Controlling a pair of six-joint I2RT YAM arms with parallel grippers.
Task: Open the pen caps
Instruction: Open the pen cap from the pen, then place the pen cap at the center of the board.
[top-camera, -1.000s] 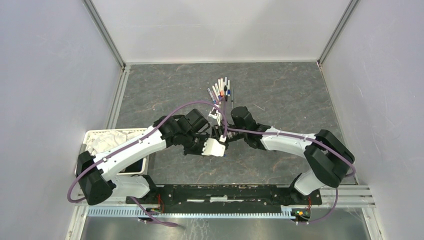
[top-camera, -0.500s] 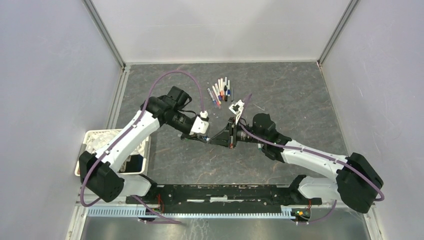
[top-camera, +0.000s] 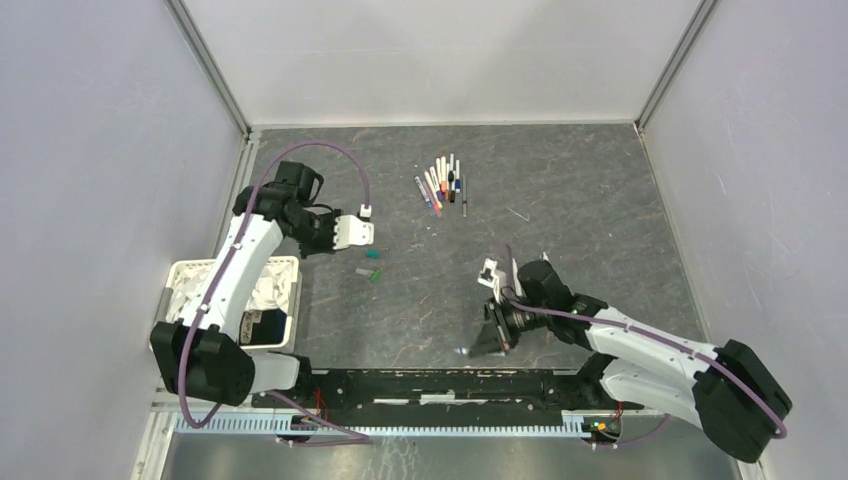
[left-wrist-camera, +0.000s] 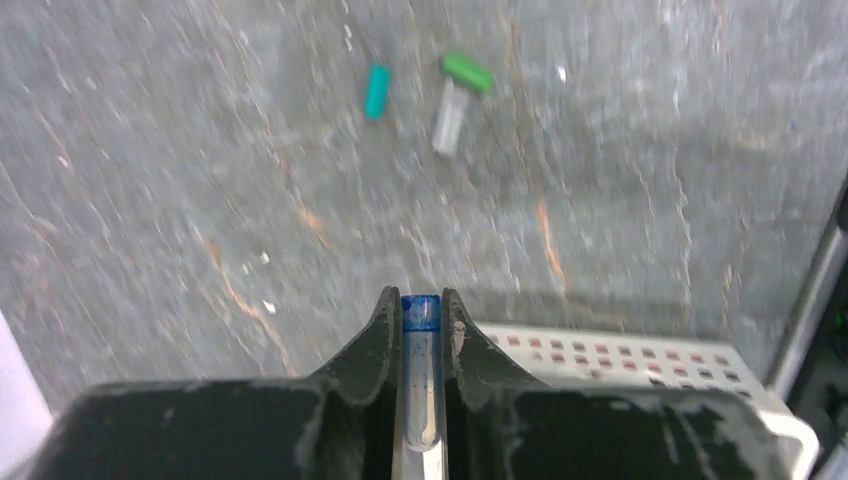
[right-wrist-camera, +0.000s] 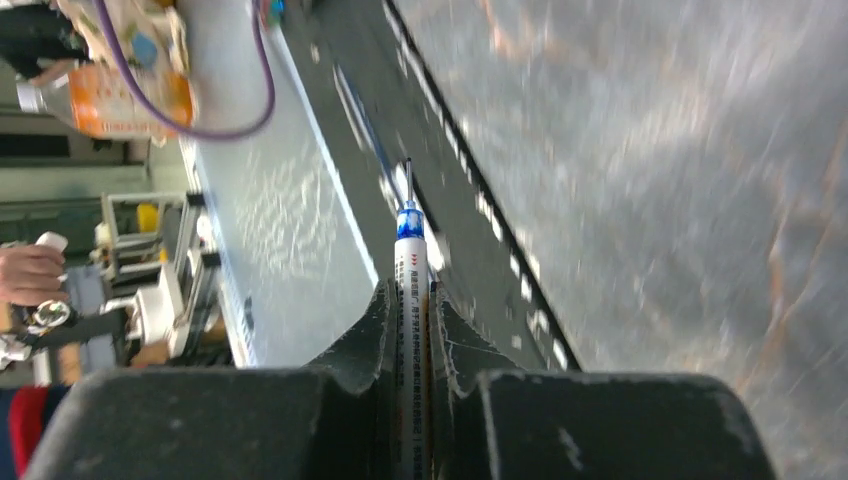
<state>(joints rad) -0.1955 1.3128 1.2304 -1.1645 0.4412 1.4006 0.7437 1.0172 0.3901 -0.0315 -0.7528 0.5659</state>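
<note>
A clear pen cap with a blue end is pinched in my left gripper, which is shut on it above the table at the left. My right gripper is shut on a white pen whose bare blue tip points toward the table's near edge. In the top view that gripper hangs low near the front. Several capped pens lie in a fan at the back centre. Three loose caps lie between the arms: teal, green and grey.
A white perforated basket with cloth inside stands at the left near edge, just under my left gripper's side. A black rail runs along the front. Grey walls enclose the table.
The arms have pulled apart from their meeting at the centre. The left swung back and left with the cap. The right dropped toward the near edge with the uncapped pen.
</note>
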